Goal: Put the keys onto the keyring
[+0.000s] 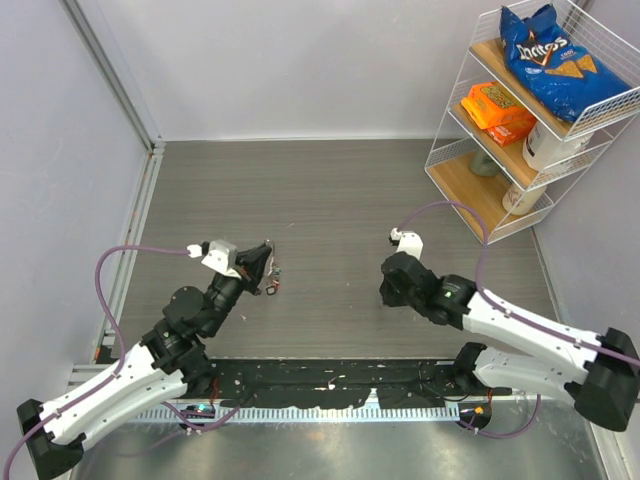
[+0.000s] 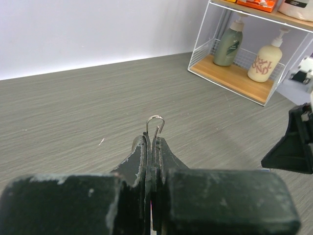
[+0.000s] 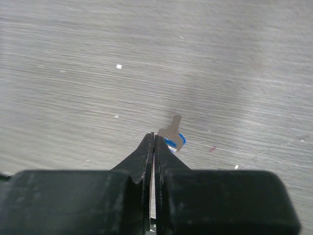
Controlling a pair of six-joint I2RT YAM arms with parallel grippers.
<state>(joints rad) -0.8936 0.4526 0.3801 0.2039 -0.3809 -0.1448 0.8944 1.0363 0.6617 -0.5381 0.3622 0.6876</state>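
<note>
My left gripper (image 2: 150, 140) is shut on the keyring (image 2: 155, 123), a thin silver wire loop that sticks up past its tips. In the top view a small cluster of keys (image 1: 274, 280) with red and green bits sits right at the left gripper (image 1: 264, 258); I cannot tell whether it hangs or lies on the table. My right gripper (image 3: 152, 137) is shut on a blue-headed key. The blue-headed key (image 3: 174, 134) is held at its tips, above the table. In the top view the right gripper (image 1: 388, 288) points down and hides that key.
A white wire shelf (image 1: 470, 150) stands at the back right with a blue chips bag (image 1: 548, 55), orange boxes (image 1: 497, 108) and bottles (image 2: 265, 62). A metal rail (image 1: 135, 230) runs along the left wall. The right arm's black body (image 2: 292, 147) shows at the left wrist view's right edge.
</note>
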